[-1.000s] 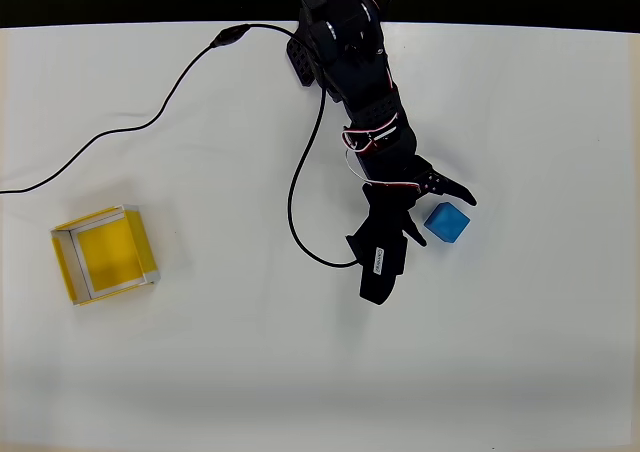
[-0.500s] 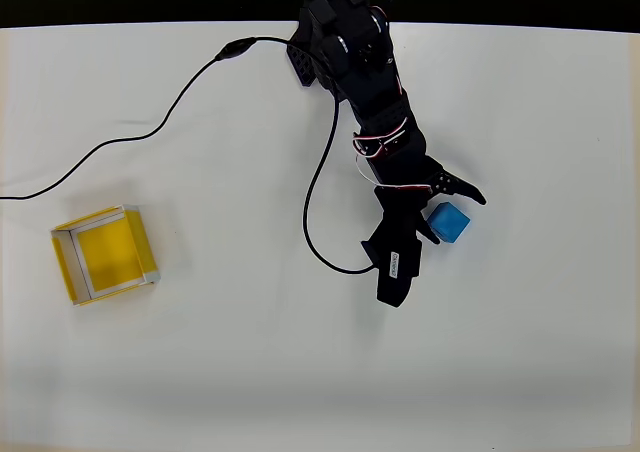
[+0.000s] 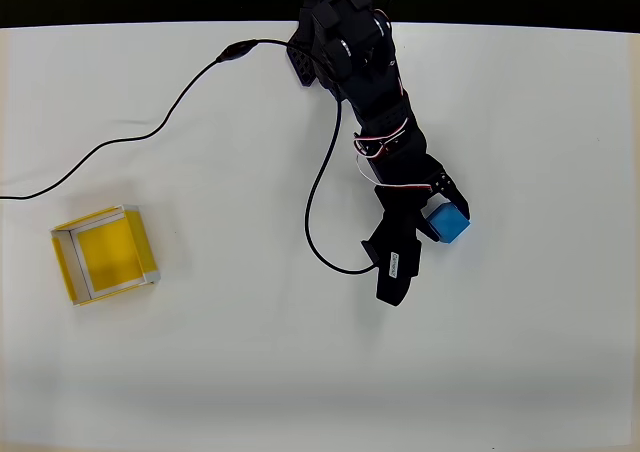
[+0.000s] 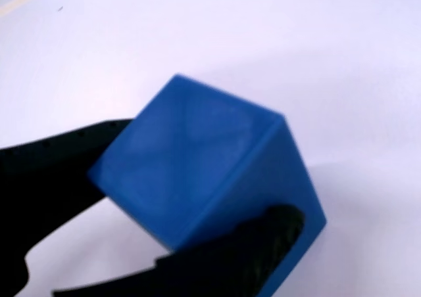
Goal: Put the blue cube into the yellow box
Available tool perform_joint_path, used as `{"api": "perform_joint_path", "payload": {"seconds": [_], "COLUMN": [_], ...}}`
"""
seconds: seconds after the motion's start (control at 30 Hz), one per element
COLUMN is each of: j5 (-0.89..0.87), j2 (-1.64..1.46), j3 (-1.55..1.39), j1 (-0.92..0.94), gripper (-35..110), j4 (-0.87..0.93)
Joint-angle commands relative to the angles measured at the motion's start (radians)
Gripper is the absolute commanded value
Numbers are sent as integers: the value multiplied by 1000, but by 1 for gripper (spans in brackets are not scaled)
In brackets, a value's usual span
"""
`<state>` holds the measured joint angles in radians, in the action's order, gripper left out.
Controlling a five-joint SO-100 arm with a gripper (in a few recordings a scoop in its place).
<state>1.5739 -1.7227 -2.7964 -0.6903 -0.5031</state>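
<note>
— Right of centre on the white table (image 3: pixel 520 352), we see the black gripper (image 3: pixel 443 215) clamping the smooth blue cube (image 3: pixel 449 223).
— Agreed; matte fingers (image 4: pixel 59 159) touch opposite faces. We note the yellow box (image 3: pixel 104 254) far left.

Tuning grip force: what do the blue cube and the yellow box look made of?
Blue cube: looks like solid moulded or printed plastic, matte to satin; faces plain, edges crisp, a soft sheen in the wrist view. Foam can't be excluded.
Yellow box: probably thin card or sheet plastic, matte yellow floor, low thin walls with pale rims; too small in the overhead view to settle.
</note>
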Motion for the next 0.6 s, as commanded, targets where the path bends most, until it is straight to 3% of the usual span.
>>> {"api": "perform_joint_path", "payload": {"seconds": [0.0,0.3,0.57], "j5": [18,74,176], "j2": [-28,-20,-26], "j3": [60,74,273], "j1": [-14,66,327], "gripper": [22,18,17], "j4": [-43,-91,-110]}}
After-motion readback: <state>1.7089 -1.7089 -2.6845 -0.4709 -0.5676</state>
